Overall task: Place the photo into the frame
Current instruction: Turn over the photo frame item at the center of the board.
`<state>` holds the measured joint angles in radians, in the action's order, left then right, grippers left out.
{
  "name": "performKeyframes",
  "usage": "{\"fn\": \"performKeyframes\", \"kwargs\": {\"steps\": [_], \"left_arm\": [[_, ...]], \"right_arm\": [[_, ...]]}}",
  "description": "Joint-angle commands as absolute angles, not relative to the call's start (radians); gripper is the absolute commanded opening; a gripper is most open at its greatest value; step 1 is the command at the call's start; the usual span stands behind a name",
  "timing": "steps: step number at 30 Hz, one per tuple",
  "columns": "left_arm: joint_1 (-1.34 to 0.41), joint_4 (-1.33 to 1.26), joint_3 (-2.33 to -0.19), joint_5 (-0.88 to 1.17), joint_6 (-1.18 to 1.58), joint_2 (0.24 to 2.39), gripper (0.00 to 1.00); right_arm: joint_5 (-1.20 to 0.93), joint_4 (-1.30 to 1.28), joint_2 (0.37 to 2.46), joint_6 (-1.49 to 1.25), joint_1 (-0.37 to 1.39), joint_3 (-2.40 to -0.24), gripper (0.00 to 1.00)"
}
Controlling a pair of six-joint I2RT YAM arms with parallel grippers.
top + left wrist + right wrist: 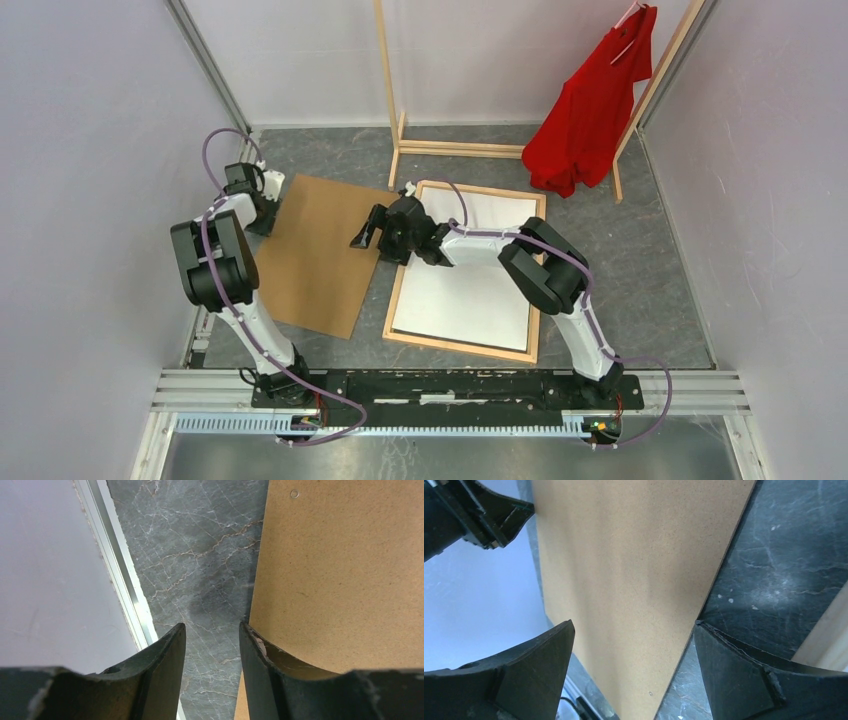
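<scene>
1. The left arm (pixel 215 265) rises from its base to a high folded elbow, the forearm reaching forward.
2. The left gripper (pixel 212 627) points down, jaws partly apart, nothing between them.
3. The right arm (pixel 545 275) bends at the elbow and stretches low toward the left.
4. The right gripper (pixel 634 625) points down-left, jaws spread wide, holding nothing.

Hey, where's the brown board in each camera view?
Top: board lies left of centre, beside the frame.
Left wrist: board fills the right side.
Right wrist: board runs down the middle.
Shared landmark: the grey marbled table bordering the board.
</scene>
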<state>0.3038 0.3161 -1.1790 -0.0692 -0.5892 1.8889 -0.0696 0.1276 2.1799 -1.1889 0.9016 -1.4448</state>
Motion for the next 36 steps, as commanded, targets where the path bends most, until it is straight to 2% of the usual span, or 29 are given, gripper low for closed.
{"fn": "performKeyframes", "kwargs": {"steps": [1, 12, 18, 24, 36], "left_arm": [[0.236, 0.555, -1.100, 0.052, -0.593, 1.979, 0.52], [0.232, 0.637, -1.101, 0.113, -0.632, 1.982, 0.49], [0.210, 0.683, -1.100, 0.139, -0.658, 1.978, 0.48], [0.139, 0.709, -1.065, 0.155, -0.669, 1.937, 0.47], [0.130, 0.745, -1.084, 0.194, -0.664, 1.901, 0.45]], "right_arm": [[-0.251, 0.500, 2.147, -1.294, 0.930, -1.437, 0.93], [-0.254, 0.852, 2.044, -1.381, 0.926, -1.316, 0.93], [-0.235, 0.919, 2.010, -1.386, 0.926, -1.254, 0.93], [-0.192, 0.793, 1.956, -1.326, 0.919, -1.208, 0.93], [-0.138, 0.425, 1.876, -1.249, 0.896, -1.196, 0.75]]}}
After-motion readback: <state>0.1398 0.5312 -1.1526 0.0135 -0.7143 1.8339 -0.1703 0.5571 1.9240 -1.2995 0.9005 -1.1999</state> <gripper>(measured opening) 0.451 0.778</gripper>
